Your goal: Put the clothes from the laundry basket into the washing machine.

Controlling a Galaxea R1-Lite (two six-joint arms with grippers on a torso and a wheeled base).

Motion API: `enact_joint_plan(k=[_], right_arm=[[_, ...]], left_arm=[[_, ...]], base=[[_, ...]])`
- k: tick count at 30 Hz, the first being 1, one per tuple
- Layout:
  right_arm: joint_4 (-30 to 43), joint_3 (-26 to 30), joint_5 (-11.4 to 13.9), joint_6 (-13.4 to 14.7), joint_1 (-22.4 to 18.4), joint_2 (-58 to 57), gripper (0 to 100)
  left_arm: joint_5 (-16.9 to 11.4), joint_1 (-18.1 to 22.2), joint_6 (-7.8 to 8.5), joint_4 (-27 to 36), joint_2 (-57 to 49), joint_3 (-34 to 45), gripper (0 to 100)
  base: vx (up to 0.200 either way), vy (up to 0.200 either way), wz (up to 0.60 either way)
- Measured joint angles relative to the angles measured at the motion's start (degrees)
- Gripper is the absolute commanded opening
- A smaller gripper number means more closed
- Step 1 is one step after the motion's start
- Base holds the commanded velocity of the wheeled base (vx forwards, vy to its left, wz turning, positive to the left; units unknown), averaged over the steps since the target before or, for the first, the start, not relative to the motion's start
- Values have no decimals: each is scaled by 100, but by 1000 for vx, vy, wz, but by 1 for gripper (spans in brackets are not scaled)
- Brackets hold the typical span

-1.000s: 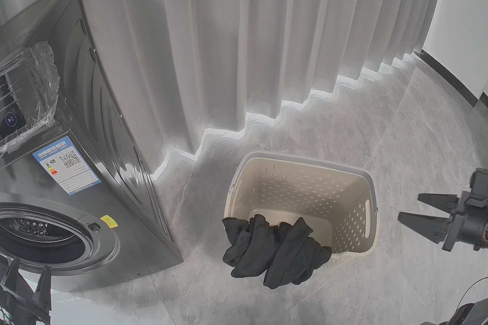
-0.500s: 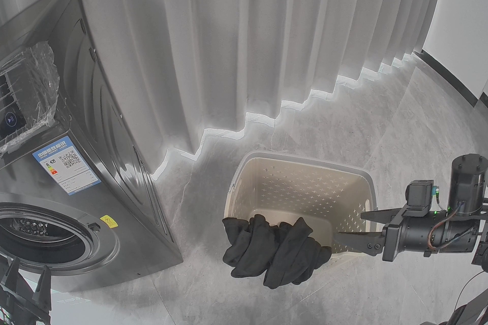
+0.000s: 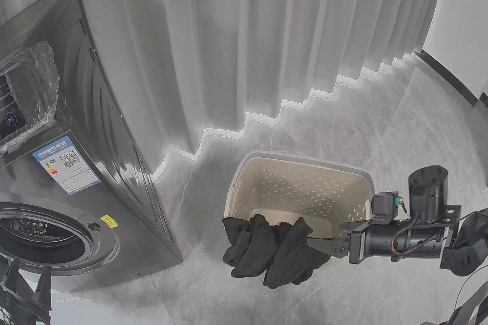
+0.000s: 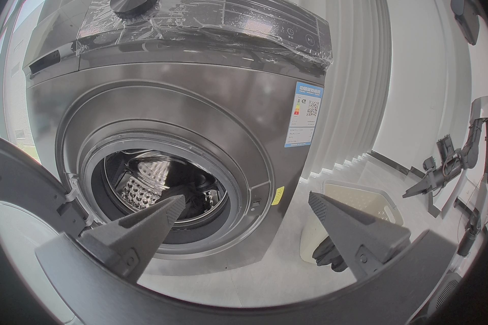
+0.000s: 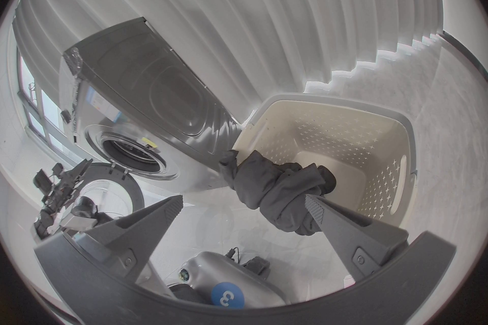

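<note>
Right gripper point(image 3: 328, 232) had slid in from the right side, so its wide-open jaws ended up right at the dark clothes point(image 3: 274, 250). Honestly couldn't tell if a fingertip actually touched the fabric. Those clothes were bunched up and draped over the near rim of the laundry basket point(image 3: 305, 162), half hanging outside it. That basket sat on the grey floor point(image 3: 213, 285), near the washing machine point(image 3: 76, 163), whose door was open. Left gripper point(image 4: 245, 197) hung in front of the drum point(image 4: 152, 184), jaws spread wide too, holding nothing.
</note>
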Motion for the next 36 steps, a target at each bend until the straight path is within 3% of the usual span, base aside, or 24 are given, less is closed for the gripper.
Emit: enact_joint_plan(k=[7,17,21,28,36], right_arm=[[-936,13,-399,199,-1,987,100],[-1161,-135,-708,411,-61,2094,100],[-1325,-240,-809,410,-96,2475,100],[-2289,-345,-923,339,-172,3267,100],[-2347,-505,-936,325,-221,3683,100]], left_arm=[[2,0,5,-2,0,0,100],[2,-2,11,-2,0,0,100],[2,-2,16,0,0,0,100],[5,-2,16,-2,0,0,100],[5,-2,16,0,0,0,100]], base=[[0,0,0],[0,0,0],[0,0,0],[0,0,0],[0,0,0]])
